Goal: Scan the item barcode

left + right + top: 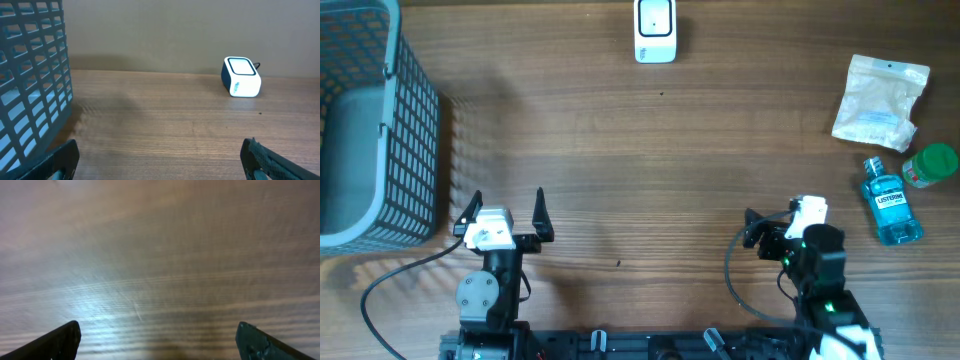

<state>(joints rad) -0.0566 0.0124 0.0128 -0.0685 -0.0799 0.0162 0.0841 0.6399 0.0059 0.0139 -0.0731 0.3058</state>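
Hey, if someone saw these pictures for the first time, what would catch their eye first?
Probably the big blue-grey mesh basket filling the left edge of the table, and the small white scanner standing alone at the far middle. After that, the cluster at the right edge: a white pouch, with a blue mouthwash bottle and a green-capped container just nearer the robot.
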